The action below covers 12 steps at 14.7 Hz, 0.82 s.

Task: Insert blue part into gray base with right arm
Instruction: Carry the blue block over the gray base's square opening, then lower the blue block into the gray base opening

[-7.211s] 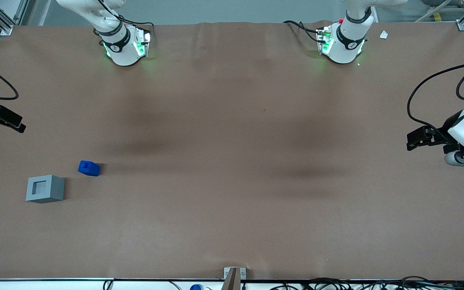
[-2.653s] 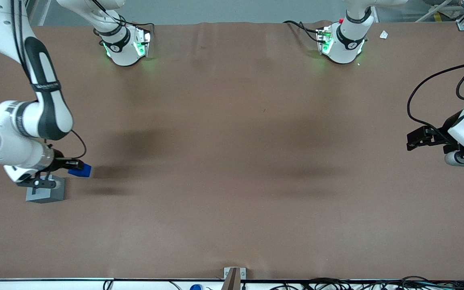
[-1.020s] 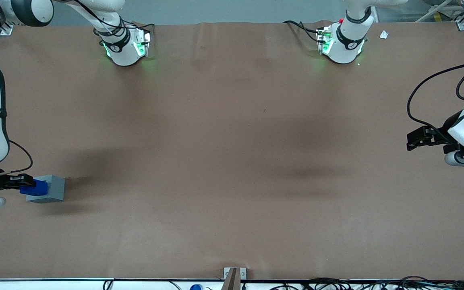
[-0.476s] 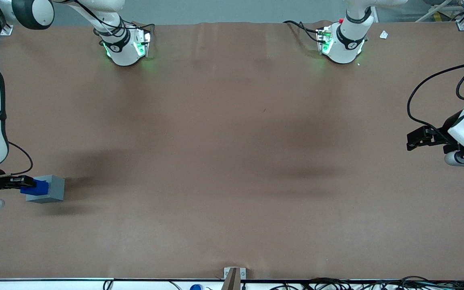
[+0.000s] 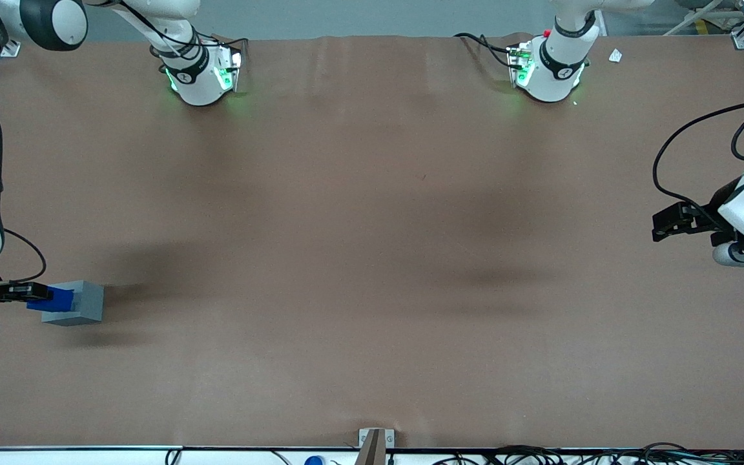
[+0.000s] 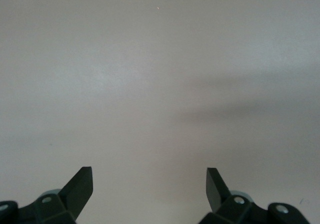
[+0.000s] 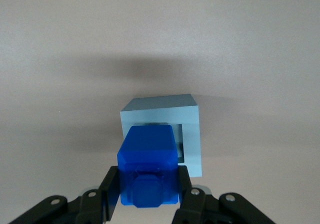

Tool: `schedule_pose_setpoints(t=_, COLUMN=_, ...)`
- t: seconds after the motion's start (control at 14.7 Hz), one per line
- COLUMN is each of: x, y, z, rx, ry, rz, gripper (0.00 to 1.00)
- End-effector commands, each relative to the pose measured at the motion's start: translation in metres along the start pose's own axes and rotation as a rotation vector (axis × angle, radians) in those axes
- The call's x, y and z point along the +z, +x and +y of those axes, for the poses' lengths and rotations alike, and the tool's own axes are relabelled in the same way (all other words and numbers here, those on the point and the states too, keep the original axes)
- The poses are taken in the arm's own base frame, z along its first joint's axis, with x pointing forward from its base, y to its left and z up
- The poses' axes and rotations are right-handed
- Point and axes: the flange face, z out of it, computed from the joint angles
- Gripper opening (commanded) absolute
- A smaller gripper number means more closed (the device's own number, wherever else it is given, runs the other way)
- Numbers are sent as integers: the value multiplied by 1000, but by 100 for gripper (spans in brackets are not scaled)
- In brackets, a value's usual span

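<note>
Claw point(image 7: 149, 196) gripping blue part point(image 7: 148, 171); recess half-covered

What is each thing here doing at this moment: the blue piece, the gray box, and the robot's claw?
blue part: clamped in the gripper, held above the gray base, not yet in the recess.
gray base: resting on the table, square recess facing up, partly covered by the blue part.
gripper: shut on the blue part, hovering over the gray base at the working arm's end of the table.
</note>
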Motion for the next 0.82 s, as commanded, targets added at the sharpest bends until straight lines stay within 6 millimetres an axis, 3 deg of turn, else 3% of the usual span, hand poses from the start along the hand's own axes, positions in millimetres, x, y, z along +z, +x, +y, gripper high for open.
schedule_pose_setpoints(t=0.0, x=6, y=2, z=8, rx=18, ry=2, rz=-5, gripper=0)
schedule_pose_setpoints(t=0.75, x=9, y=0, z=15, rx=15, ry=-12, rz=-14, gripper=0)
